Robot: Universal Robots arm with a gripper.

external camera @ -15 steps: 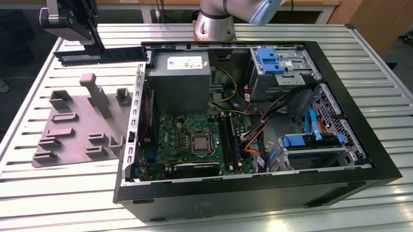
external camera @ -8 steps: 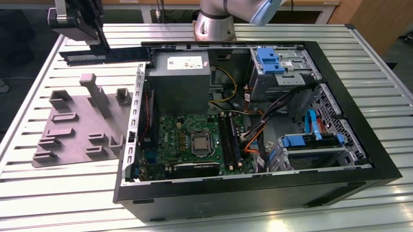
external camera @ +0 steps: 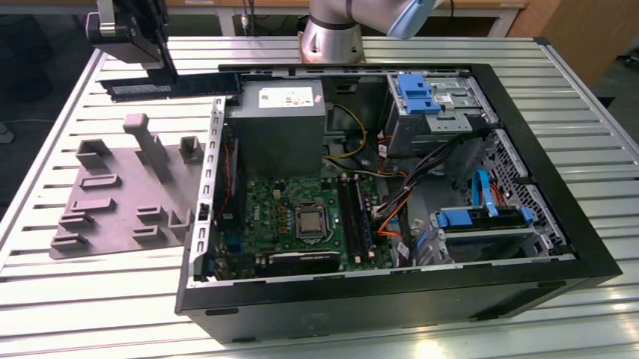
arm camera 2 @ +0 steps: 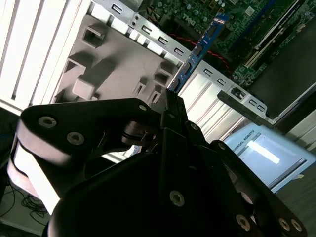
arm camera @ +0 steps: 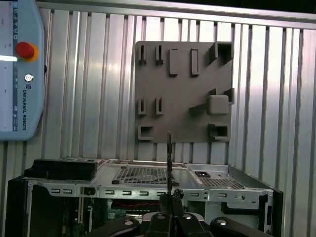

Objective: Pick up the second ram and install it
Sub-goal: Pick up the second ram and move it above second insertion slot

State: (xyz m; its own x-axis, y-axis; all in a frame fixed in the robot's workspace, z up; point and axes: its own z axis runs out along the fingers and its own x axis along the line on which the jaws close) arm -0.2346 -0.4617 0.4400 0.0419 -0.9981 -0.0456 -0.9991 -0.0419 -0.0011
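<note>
The second ram [external camera: 179, 86] is a long dark stick held level in the air, over the table's back corner on the exterior view's left, just beside the open computer case [external camera: 559, 224]. My gripper [external camera: 164, 75] is shut on it from above. In the second wrist view the ram [arm camera 2: 200, 47] runs edge-on away from the shut gripper [arm camera 2: 173, 98], with a blue edge towards the motherboard [arm camera 2: 237, 24]. The first wrist view gives the ram [arm camera: 169, 158] as a thin line rising from the gripper [arm camera: 170, 197]. The motherboard [external camera: 289, 213] lies inside the case with long black slots [external camera: 355, 217].
A grey fixture plate [external camera: 115, 202] with raised blocks lies on the slatted table [external camera: 100, 299], on the exterior view's left of the case. A power supply [external camera: 280, 120], drive cages [external camera: 429, 97] and cables [external camera: 399, 202] crowd the case. A teach pendant [arm camera: 19, 69] lies beside the table.
</note>
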